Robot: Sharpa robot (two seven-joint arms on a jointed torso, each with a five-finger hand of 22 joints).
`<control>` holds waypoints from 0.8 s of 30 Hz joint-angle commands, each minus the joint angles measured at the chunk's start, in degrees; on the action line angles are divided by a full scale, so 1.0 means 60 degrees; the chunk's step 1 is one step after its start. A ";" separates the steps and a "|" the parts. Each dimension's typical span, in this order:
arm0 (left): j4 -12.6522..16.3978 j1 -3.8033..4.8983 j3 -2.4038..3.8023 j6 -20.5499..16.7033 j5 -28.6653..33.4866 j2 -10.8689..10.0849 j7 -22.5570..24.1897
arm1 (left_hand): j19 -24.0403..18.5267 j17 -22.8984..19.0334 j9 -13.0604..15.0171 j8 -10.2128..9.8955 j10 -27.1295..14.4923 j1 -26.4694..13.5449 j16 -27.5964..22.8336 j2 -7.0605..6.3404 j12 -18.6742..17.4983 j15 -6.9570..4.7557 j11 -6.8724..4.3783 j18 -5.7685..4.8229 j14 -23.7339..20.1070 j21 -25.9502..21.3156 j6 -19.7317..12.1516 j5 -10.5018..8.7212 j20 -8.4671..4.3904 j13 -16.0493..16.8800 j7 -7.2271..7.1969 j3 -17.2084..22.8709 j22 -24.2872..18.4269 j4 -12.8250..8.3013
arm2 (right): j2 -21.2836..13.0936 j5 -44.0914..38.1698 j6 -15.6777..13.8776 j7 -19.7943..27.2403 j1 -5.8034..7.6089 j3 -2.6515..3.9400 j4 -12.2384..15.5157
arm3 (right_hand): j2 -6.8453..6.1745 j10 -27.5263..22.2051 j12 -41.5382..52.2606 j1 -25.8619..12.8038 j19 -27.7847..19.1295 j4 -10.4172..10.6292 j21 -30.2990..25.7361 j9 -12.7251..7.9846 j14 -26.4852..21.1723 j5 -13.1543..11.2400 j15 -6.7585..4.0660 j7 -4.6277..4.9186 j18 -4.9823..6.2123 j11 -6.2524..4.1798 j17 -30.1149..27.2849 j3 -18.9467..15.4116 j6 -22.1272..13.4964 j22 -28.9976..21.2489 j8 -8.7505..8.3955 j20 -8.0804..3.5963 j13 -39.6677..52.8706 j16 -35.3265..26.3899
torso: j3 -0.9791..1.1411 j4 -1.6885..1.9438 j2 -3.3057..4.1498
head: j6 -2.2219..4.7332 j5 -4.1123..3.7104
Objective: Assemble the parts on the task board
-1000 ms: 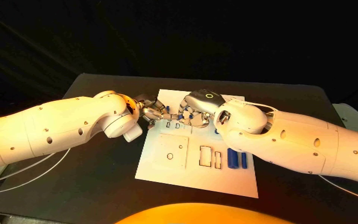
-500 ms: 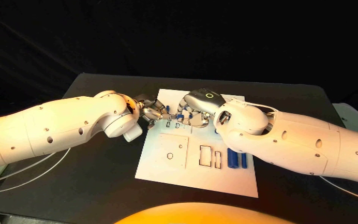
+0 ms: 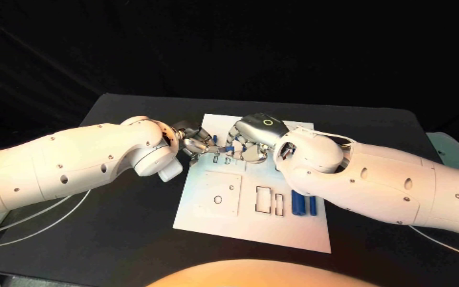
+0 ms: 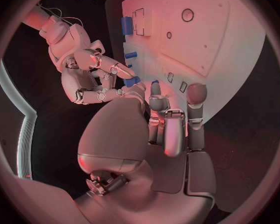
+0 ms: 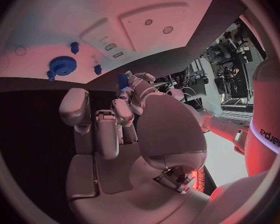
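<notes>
The white task board (image 3: 251, 224) lies mid-table. Over its far end my left hand (image 3: 194, 140) and right hand (image 3: 253, 142) meet fingertip to fingertip. Between them sits a small blue part (image 3: 217, 140), and only the right hand pinches it. In the left wrist view the part (image 4: 133, 79) is at the tips of the right hand (image 4: 90, 77), just beyond my left hand's own fingers (image 4: 155, 102). From the right wrist the part (image 5: 123, 80) stands upright between the right hand's fingertips (image 5: 122, 107) and the left hand (image 5: 145, 81).
Two blue bars (image 3: 303, 203) lie side by side on the board's right edge, beside rectangular slots (image 3: 264, 199) and a square recess (image 3: 218, 194). A blue gear (image 5: 62, 65) and small blue pegs (image 5: 74, 47) stand on the board's far part. Black table surrounds the board.
</notes>
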 commanded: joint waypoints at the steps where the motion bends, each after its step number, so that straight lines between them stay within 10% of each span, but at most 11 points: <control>1: 0.0036 -0.0001 0.0005 0.0103 0.0055 0.0014 0.0019 | 0.0000 0.0515 -0.0015 0.0035 0.0016 0.0076 0.0031 0.0019 0.0002 -0.0077 -0.0032 -0.0060 0.0403 0.0034 -0.0042 0.0054 -0.0003 -0.0004 -0.0049 0.0060 -0.0013 0.0022 | 0.0022 -0.0098 0.0042 0.0074 -0.0005 0.0007 0.0005 | 0.0024 0.0073 0.0029 0.0029 0.0061 0.0004 0.0052 0.0006 0.0410 0.0062 -0.0058 -0.0009 -0.0107 -0.0013 0.0854 0.0066 0.0051 0.0673 0.0033 -0.0006 0.0014 0.0032 | -0.0001 0.0002 -0.0006 | -0.0009 0.0007; 24: -0.0270 0.0028 0.0060 -0.0096 0.0349 -0.0453 0.0157 | -0.0019 0.0473 -0.0025 0.0036 -0.0013 0.0120 0.0010 -0.0014 -0.0037 -0.0077 -0.0025 -0.0053 0.0390 0.0020 -0.0053 0.0044 -0.0007 -0.0049 -0.0037 0.0081 -0.0041 0.0044 | 0.0179 0.0237 0.0616 0.1111 -0.0043 -0.0016 -0.0740 | 0.0021 -0.0030 -0.0077 0.0115 0.0175 -0.0016 0.0229 0.0061 0.0338 -0.0489 -0.0037 0.0031 -0.0148 0.0022 0.0663 0.0132 -0.0077 0.0783 0.0018 -0.0003 -0.0082 -0.0074 | -0.0003 0.0011 0.0001 | -0.0045 0.0015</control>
